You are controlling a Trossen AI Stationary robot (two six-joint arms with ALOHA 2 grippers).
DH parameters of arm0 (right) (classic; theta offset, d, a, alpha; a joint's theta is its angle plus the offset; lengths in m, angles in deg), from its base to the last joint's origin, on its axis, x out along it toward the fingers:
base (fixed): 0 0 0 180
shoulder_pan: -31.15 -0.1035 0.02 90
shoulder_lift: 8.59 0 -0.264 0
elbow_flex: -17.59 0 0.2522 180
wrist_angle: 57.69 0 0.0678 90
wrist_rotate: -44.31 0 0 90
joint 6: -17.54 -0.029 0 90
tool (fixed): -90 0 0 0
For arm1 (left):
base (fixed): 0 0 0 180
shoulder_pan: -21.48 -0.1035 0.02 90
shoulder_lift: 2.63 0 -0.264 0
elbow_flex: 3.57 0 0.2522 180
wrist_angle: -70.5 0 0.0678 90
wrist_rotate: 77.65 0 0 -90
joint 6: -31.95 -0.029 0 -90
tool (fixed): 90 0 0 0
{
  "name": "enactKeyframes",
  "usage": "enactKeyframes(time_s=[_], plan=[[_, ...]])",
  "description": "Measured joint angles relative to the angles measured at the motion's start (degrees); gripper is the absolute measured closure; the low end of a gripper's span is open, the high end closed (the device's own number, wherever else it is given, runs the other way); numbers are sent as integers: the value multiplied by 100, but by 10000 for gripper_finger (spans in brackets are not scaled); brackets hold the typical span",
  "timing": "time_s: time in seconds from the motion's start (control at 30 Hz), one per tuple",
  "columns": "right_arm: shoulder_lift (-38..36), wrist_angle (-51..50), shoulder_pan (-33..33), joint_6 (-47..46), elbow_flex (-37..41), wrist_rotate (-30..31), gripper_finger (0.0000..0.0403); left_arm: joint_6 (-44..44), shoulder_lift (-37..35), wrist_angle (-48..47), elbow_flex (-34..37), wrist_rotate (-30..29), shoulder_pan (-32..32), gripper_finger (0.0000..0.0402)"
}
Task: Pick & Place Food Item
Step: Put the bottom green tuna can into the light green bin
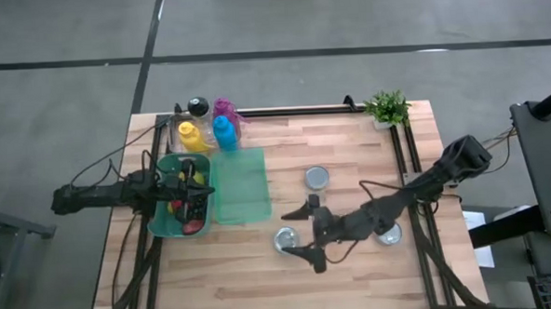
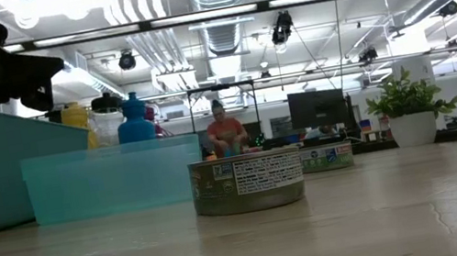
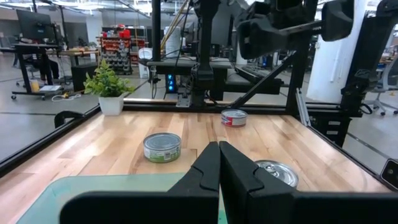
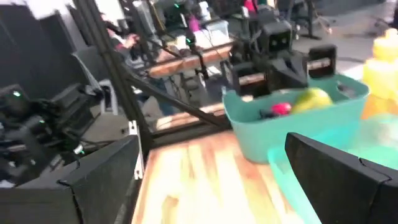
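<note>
Three food cans stand on the wooden table: one near the middle point(image 1: 317, 178), one toward the near edge point(image 1: 286, 239) and one to the right point(image 1: 388, 232). My right gripper point(image 1: 309, 233) hovers open above the near can, its fingers spread wide and level, with nothing between them point(image 4: 211, 186). A teal bin point(image 1: 166, 215) at the left holds red and yellow food pieces. My left gripper point(image 1: 206, 182) waits shut over the bin, pointing level across the table point(image 3: 219, 168).
A shallow clear teal container point(image 1: 241, 186) lies right of the bin. Bottles point(image 1: 209, 129) cluster at the far left corner and a potted plant point(image 1: 387, 108) stands at the far right. Black rails run along the table's sides. A person point(image 2: 226, 133) sits in the room behind.
</note>
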Motion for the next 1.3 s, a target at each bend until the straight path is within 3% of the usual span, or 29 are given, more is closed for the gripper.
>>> enactKeyframes(time_s=[0.1,0.2,0.37,0.73,1.13,1.3], plan=[[107,-694,-92,-455,-340,457,3,0,0,0,2,0,1,399],[160,-2010,-124,-1525,-824,668,3,0,13,-4,2,0,1,399],[420,-4033,-137,-2779,-1699,619,3,0,47,9,2,0,1,399],[1222,-6947,-159,-4476,-3347,335,3,0,137,0,2,0,0,399],[1554,-7785,-271,-5207,-3480,-182,4,1,150,-1,2,0,0,399],[1547,-8091,-243,-5164,-3471,-112,58,0,151,0,2,0,0,399]])
